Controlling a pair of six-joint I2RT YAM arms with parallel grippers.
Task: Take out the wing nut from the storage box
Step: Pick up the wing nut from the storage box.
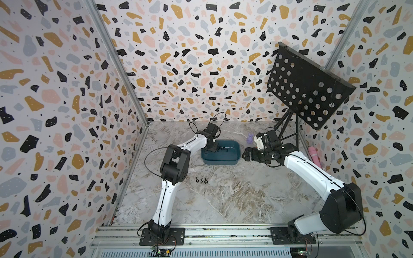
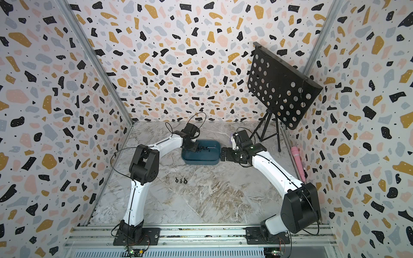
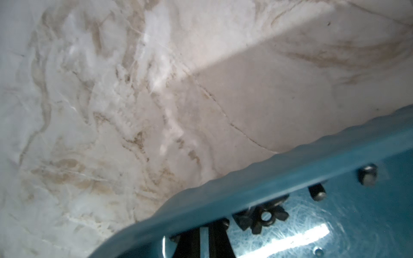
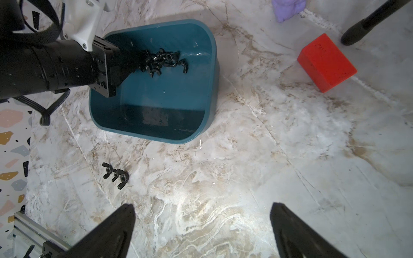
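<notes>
Speckled panels wall in a marble-patterned surface (image 4: 223, 178), where the left gripper (image 4: 138, 60) reaches into the teal storage box (image 4: 156, 89). Its tips are at the heap of black wing nuts (image 4: 163, 60), though whether they have pinched one cannot be told. Three nuts (image 4: 115, 175) already lie outside. The right gripper (image 4: 202, 205) hangs spread wide and empty beside the box. The next move is likely a clean lift over the rim.

wing nuts (image 4: 161, 61) in storage box (image 4: 161, 93) | loose nuts (image 4: 116, 176) on table (image 4: 245, 178) before box | music stand (image 1: 308, 89) behind, right
</notes>
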